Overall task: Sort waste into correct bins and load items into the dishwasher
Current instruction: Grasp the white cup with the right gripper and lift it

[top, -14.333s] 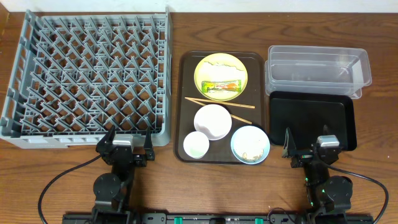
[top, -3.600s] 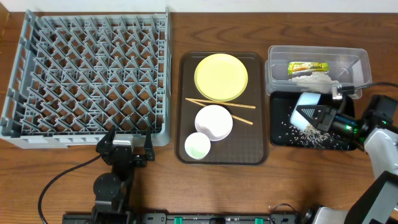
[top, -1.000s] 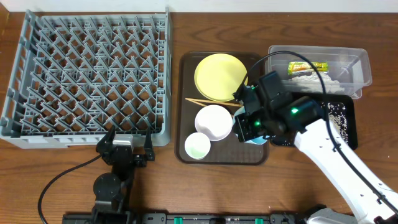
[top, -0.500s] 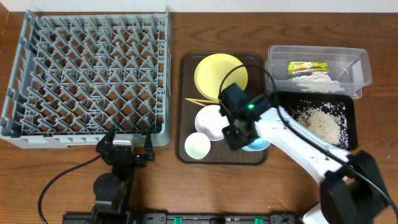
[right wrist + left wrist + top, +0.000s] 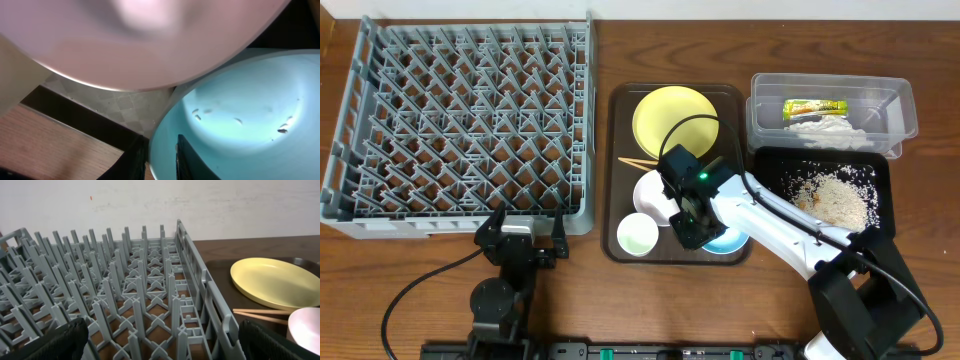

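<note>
The light-blue-rimmed bowl (image 5: 728, 240) (image 5: 240, 110) sits at the front right of the brown serving tray (image 5: 620, 100). My right gripper (image 5: 695, 225) (image 5: 161, 152) straddles the bowl's rim, jaws slightly parted, one finger inside and one outside. A white bowl (image 5: 650, 195), a small white cup (image 5: 637, 234), the yellow plate (image 5: 675, 120) and the chopsticks (image 5: 638, 160) share that tray. The snack wrapper (image 5: 814, 107) and tissue (image 5: 825, 128) lie in the clear tub (image 5: 900, 110). Rice scraps (image 5: 835, 198) cover the black tray (image 5: 770, 165). My left gripper (image 5: 520, 232) (image 5: 167, 345) rests open by the grey dish rack (image 5: 460, 120).
The dish rack (image 5: 140, 290) fills the left of the table, its pegs bare. The white bowl (image 5: 150, 40) looms just beside my right gripper. The right arm's cable loops over the yellow plate (image 5: 275, 282).
My right arm has swung left from beside the black tray to the brown tray's front, bringing the blue-rimmed bowl down there. Its jaws have loosened on the rim. The left arm stayed still.
</note>
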`<state>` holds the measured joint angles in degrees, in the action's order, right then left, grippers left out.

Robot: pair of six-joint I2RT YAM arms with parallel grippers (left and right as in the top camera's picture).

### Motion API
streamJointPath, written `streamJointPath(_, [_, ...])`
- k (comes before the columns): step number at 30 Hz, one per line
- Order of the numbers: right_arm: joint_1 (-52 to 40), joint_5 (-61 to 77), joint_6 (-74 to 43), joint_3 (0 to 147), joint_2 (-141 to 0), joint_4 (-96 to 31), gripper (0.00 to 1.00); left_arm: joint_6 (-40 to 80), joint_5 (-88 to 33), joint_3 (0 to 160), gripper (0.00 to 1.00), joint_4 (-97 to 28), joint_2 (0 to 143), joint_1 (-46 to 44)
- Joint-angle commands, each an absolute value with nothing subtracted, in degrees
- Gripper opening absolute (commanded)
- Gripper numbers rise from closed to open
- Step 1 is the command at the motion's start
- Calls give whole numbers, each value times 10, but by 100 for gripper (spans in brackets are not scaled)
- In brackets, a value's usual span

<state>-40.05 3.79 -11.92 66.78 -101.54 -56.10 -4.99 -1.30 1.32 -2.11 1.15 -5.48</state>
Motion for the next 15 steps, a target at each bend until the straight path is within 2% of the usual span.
streamJointPath(1, [-402,33,-122,673,-1018,-561,18,-60,-2,3,96,-42,11,-55])
streamJointPath(4, [-401,51,-121,676,-1017,-560,11,-60,-2,3,96,-42,11,-55])
streamJointPath(9, [-401,112,-103,723,-1003,-568,12,-60,-2,3,96,-42,11,-55])
streamJointPath(11, [-401,128,-102,754,-993,-569,17,-60,-2,3,96,-42,11,-55])
streamJointPath(14, [-401,132,-108,786,-985,-566,38,-60,-2,3,96,-42,11,-55])
streamJointPath(15, [-401,132,-110,788,-985,-563,41,-60,-2,3,96,-42,11,-55])
